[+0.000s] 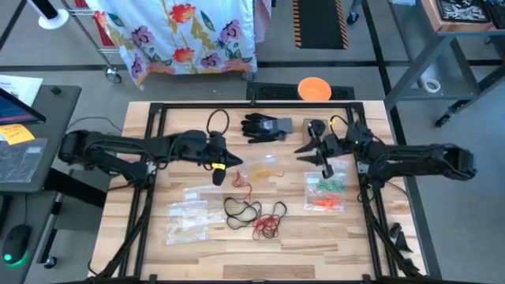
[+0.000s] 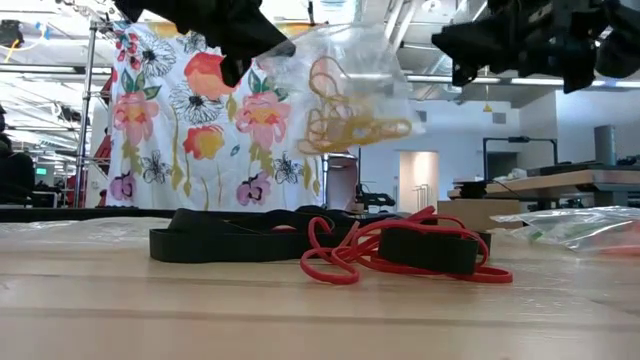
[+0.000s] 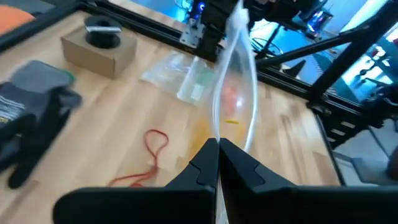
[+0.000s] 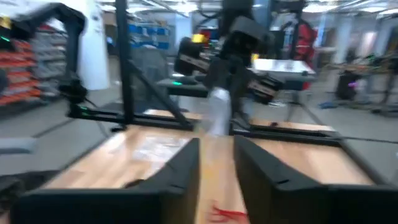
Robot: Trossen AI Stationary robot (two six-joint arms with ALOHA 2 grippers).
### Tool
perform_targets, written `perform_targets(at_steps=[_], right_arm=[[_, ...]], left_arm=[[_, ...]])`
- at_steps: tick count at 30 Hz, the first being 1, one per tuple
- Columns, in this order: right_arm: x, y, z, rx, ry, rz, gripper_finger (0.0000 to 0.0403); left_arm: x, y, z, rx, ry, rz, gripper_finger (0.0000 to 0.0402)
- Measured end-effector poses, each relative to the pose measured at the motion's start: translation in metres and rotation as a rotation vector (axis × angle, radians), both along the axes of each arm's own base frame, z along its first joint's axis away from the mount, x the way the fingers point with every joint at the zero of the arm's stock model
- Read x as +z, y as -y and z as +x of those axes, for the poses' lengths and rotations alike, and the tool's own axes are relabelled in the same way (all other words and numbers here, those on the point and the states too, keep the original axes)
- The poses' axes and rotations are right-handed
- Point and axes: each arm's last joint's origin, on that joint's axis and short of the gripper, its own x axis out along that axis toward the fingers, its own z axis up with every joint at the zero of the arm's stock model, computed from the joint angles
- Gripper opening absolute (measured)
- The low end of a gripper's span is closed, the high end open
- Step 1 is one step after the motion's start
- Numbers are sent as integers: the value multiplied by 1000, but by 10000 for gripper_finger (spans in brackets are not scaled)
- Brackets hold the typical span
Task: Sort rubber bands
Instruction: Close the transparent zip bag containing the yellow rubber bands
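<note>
I am looking down on the table [image 1: 189, 118]; my left gripper [image 1: 220, 168] is pinching a clear bag [image 2: 345, 90] shut between its fingers [image 3: 205, 165] and holding it off the wood, yellow bands [image 2: 340, 115] hanging inside it; my right gripper [image 1: 323, 162] is hovering just beside that bag with its jaws parted and nothing between them (the wrist view shows the gap). Black bands [image 1: 241, 210] and red bands [image 1: 270, 225] are lying loose near the front; green and orange bands [image 1: 326, 193] are sitting in a bag at the right; a glove [image 1: 264, 126] is resting at the back.
</note>
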Motion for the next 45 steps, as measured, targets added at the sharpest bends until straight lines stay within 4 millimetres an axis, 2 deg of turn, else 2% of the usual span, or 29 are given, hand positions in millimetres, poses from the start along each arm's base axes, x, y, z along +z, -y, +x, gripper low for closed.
perform_targets(at_steps=[6,8,11,15,25,34,39,45], right_arm=[[0,-19,5,69,-13,30,218],[1,-25,9,32,-15,57,240],[-5,-35,16,-103,-38,62,248],[-7,-50,23,-227,-10,31,242],[1,-70,19,-131,54,11,227],[4,-78,33,-101,19,-31,218],[6,-79,40,-99,3,-58,188],[6,-80,42,-99,-7,-65,121]], left_arm=[[4,13,2,-45,44,-43,0],[6,16,3,-29,64,-55,0],[6,22,6,-30,84,-61,0],[2,33,11,-63,86,-84,0],[-15,52,25,-79,59,-119,0],[-22,59,34,-96,84,-133,0],[-21,59,34,-97,89,-133,0],[-21,59,34,-97,89,-133,0]])
